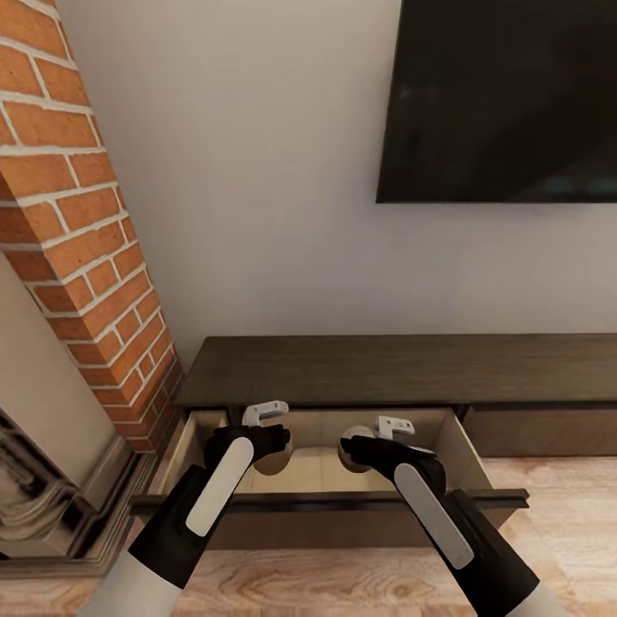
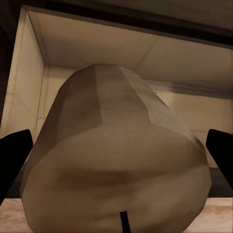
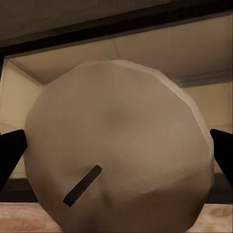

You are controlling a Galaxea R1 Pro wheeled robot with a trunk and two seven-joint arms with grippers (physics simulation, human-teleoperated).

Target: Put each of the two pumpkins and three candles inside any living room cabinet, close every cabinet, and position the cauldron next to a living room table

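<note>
Our left tool (image 1: 272, 439) grips a stubby beige-tan candle (image 2: 116, 160) between its dark fingers (image 2: 13, 158), poised above the pale open drawer (image 1: 321, 470) of the long dark brown wooden cabinet (image 1: 403, 368). Our right tool (image 1: 364, 446) holds a second beige candle (image 3: 119, 145) above the same drawer. We judge neither candle is stowed yet; the third candle, pumpkins, closing and cauldron remain.
</note>
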